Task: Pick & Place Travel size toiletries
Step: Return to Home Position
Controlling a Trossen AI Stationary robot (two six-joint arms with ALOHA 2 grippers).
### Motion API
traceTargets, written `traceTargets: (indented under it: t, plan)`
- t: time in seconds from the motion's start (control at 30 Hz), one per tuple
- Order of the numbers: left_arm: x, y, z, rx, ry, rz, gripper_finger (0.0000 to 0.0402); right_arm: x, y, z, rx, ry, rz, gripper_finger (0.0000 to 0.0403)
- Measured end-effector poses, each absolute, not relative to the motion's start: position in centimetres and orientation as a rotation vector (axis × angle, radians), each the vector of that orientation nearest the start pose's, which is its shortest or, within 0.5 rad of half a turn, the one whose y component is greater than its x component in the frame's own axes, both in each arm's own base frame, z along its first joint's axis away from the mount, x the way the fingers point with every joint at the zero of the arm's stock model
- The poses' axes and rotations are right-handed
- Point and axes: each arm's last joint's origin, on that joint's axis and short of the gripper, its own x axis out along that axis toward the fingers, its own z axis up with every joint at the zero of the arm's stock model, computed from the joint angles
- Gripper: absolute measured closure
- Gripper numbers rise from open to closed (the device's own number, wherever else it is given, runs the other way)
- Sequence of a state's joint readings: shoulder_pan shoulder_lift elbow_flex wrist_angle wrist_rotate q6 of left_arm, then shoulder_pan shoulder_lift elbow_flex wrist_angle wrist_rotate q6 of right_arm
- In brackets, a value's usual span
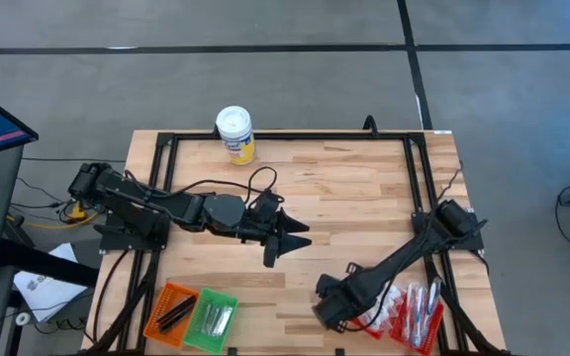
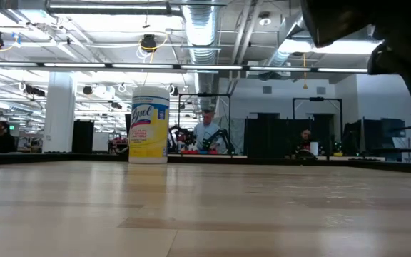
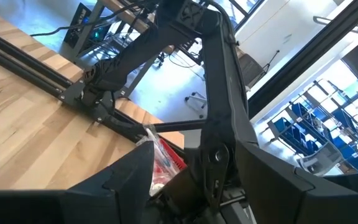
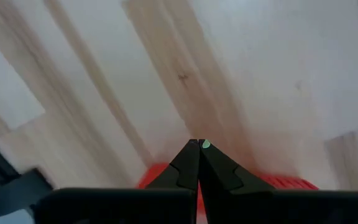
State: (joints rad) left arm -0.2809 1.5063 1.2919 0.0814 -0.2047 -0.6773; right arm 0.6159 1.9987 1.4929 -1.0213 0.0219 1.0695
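While both arms hang over the wooden table (image 1: 364, 198), I read the left gripper (image 1: 287, 245) near the table's middle, its two fingers (image 3: 114, 183) partway apart with nothing between them. On my high view the right gripper (image 1: 325, 309) sits toward the bottom edge, just beside the red baskets (image 1: 382, 320). Its own wrist camera shows me the fingertips pressed together into one point above bare wood, empty, with a red rim under them. The toiletries (image 1: 419, 302) I can make out all lie in baskets. Pale, silvery sticks lie in the right one of the two red baskets at the right of that edge, small white packets in the left one. More silvery pieces fill the green basket (image 1: 194, 326), and a couple of dark narrow ones lie in the orange basket (image 1: 156, 321) touching it at the left. I cannot tell the single items apart from up here. A yellow canister (image 1: 236, 133) with a white lid stands upright at the opposite edge, well apart from both grippers. On my low view it rises from the wood, with people in the room behind it.
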Motion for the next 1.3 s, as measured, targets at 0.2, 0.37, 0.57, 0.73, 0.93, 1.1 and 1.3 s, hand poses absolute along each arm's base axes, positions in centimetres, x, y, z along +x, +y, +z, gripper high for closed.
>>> traceTargets:
  t: [0.2,0.37,0.57,0.73,0.93,1.1,1.3]
  plan:
    - [33.8,-9.1,36.1,-0.643,0.150,-0.028,0.0181,30.2,22.4,18.2,0.378,1.518,-0.331,0.0403]
    - [33.8,-9.1,36.0,-0.639,0.153,-0.028,0.0181,29.7,23.2,18.1,0.398,1.530,-0.331,0.0403]
    - [33.8,-9.1,36.0,-0.633,0.152,-0.028,0.0181,29.1,23.6,18.0,0.400,1.551,-0.344,0.0403]
    - [33.8,-9.1,36.0,-0.633,0.151,-0.025,0.0181,28.7,24.2,18.0,0.418,1.572,-0.341,0.0403]
    - [33.8,-9.3,36.0,-0.634,0.152,-0.029,0.0181,28.4,23.9,18.6,0.391,1.527,-0.379,0.0403]
    - [33.8,-9.3,36.0,-0.643,0.154,-0.028,0.0181,28.2,22.0,22.0,0.358,1.362,-0.435,0.0403]
    - [33.8,-9.3,36.0,-0.650,0.155,-0.028,0.0181,27.4,18.6,28.5,0.336,1.057,-0.395,0.0403]
